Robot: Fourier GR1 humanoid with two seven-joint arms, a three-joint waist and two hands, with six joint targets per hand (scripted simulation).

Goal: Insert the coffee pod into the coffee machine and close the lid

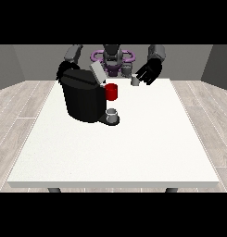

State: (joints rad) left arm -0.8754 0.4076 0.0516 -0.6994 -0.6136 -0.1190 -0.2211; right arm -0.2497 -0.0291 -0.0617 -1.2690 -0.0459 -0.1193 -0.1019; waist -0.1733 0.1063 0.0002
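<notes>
We see the hand at the view's right (149,71) poised over the far edge of the tabletop (133,148), its black fingers spread and hanging downward, grasping nothing. Just below its fingertips, a small grey object, which we take to be the coffee pod (135,81), lies on the tabletop near the far edge; it appears close to the fingers, though we cannot tell whether they touch it. The hand at the view's left (63,71) shows only in part behind the coffee machine (82,99), and we cannot tell how its fingers lie.

The coffee machine is a black, rounded body standing on the left half of the tabletop, well apart from the pod. Its lid (97,72), a pale grey flap, stands tilted up and open at the top of the machine. A red part (111,91) juts from the machine's front, toward the view's right. Beneath it, a small grey cup (112,115) sits on the machine's dark base. Beyond the tabletop, the robot's torso (112,58) rises between the two arms.
</notes>
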